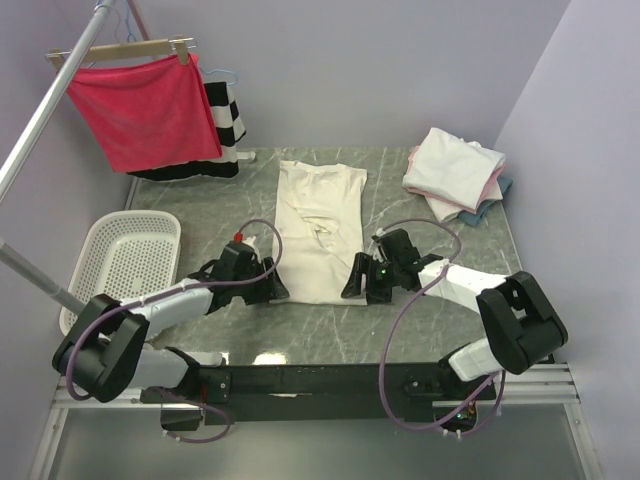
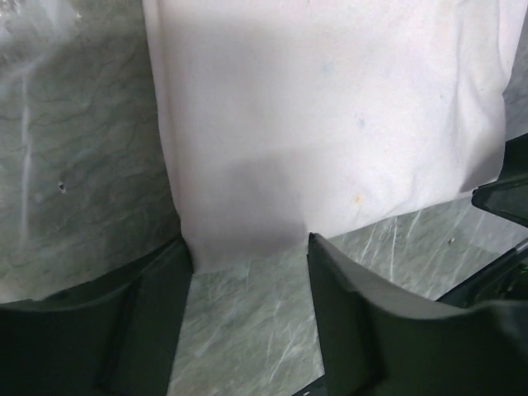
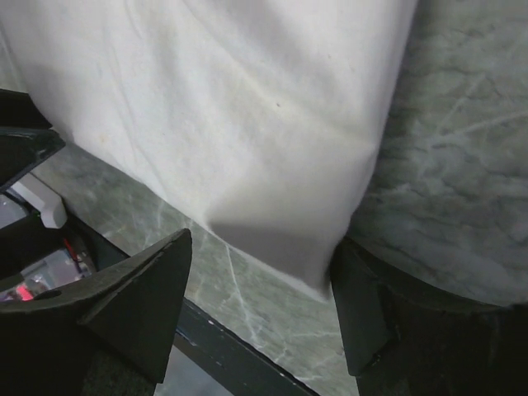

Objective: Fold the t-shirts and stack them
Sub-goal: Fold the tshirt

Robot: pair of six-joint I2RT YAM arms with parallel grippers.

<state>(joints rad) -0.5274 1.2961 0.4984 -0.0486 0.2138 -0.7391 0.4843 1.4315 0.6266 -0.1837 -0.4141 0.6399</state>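
A cream t-shirt lies folded lengthwise into a long strip on the marble table. My left gripper is open at the strip's near left corner, which lies between its fingers in the left wrist view. My right gripper is open at the near right corner, which shows in the right wrist view. A stack of folded t-shirts, cream on top with pink and blue below, sits at the far right.
A white plastic basket stands at the left. A red cloth on a hanger and a black-and-white striped garment hang from a rack at the back left. A metal rail slants across the left.
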